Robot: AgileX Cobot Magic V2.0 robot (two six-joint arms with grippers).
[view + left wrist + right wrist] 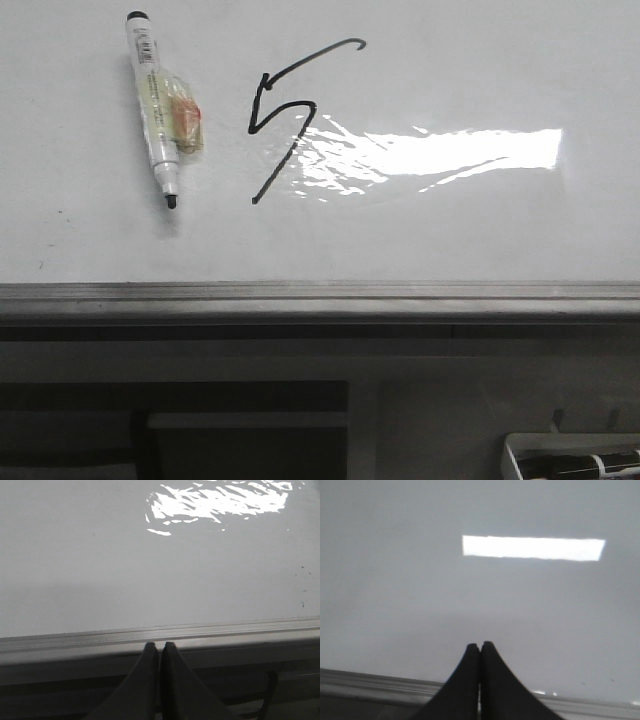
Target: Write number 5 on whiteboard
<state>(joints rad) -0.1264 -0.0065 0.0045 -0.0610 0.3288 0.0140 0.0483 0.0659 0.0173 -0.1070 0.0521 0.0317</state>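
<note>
You're looking at a dim grey shelf [300, 360] below, a dark recess [170, 395] beneath it, and a white tray [520, 455] at lower right.

A hand-drawn number 5 [290, 115] stands on the whiteboard [450, 230]; marker label unreadable.

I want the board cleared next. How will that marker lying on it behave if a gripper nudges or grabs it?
The marker has a round barrel on the glossy whiteboard, so it will probably roll or skid sideways. The tape wad on its side might check rolling. Its tip looks uncapped and could smear ink.
</note>
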